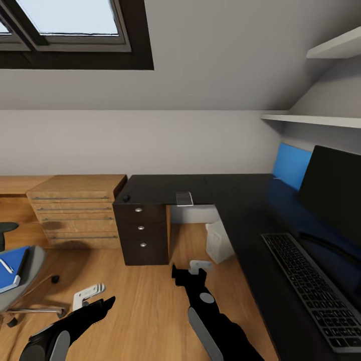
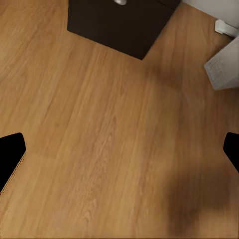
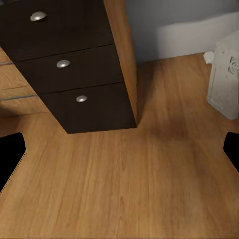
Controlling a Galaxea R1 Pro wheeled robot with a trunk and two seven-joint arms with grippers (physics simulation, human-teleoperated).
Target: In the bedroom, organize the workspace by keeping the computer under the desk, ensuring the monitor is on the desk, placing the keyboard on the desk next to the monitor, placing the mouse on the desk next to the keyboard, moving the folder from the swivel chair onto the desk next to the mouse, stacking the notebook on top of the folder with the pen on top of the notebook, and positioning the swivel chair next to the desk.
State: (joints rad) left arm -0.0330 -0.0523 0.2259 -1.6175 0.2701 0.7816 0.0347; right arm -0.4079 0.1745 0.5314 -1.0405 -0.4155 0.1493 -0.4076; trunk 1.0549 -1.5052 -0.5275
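Far left of the head view you've got the swivel chair (image 1: 20,286) parked well away from the bench (image 1: 235,200), with the blue folder (image 1: 11,265) lying on its seat, a dark notebook (image 1: 22,262) along the folder's edge and the white pen (image 1: 6,265) on top of the blue. Next over is the light wooden drawer cabinet (image 1: 75,210), which isn't part of the job, then the bench's black drawer stack with a small dark thing near that corner that could be the mouse (image 1: 126,198), too small to say for sure. Both arms hang low over the wooden floor (image 1: 150,311): the left gripper (image 1: 98,301) and the right gripper (image 1: 193,271) are both spread wide with nothing in them, and the wrist views just show bare floor between the fingers. The computer (image 1: 219,243) already sits under the bench, and on the right end the keyboard (image 1: 316,288) lies right in front of the monitor (image 1: 333,193). So my read is the mouse fetch comes next. After that I'd roll the base toward the chair rather than stretching, come at the folder from its open edge with the left gripper, and keep it level so the pen doesn't roll off. Lifting pen and notebook separately looks safer.
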